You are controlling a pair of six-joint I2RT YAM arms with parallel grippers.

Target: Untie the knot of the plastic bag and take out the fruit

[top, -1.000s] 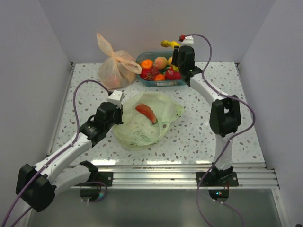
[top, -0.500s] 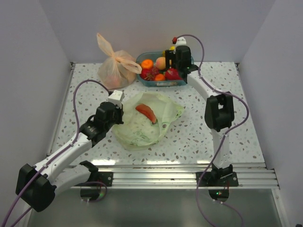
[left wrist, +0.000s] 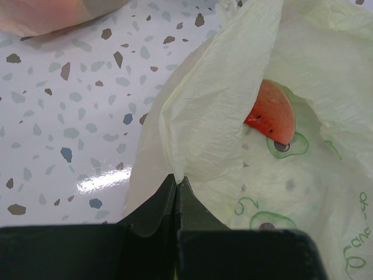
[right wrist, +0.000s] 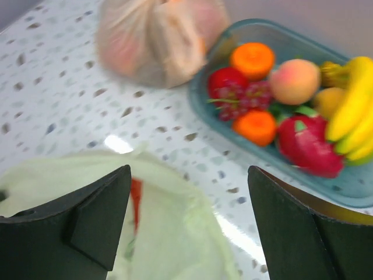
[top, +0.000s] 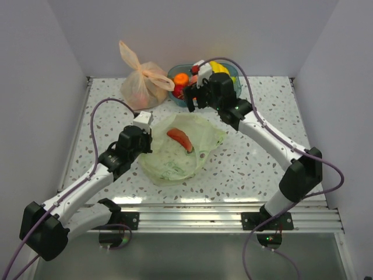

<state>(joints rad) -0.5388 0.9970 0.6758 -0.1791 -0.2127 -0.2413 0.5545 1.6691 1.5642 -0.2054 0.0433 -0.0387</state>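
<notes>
Left claw (left wrist: 176, 181): clamped on a fold of the thin translucent pale green plastic bag (top: 175, 157) at its 9 o'clock edge. The bag lies open at the centre of the speckled white bench (top: 262, 157). Right claw (right wrist: 187, 195): wide, empty, above the bag's 12 o'clock rim. Risk: in reaching for the red fruit slice (top: 179, 139), the fingers may snag the film, tearing it or dragging the bag.

Clearly a robot lab test booth, with plain grey walls (top: 35, 87) around a speckled table (top: 256, 169) and a metal mounting rail (top: 192, 213)
</notes>
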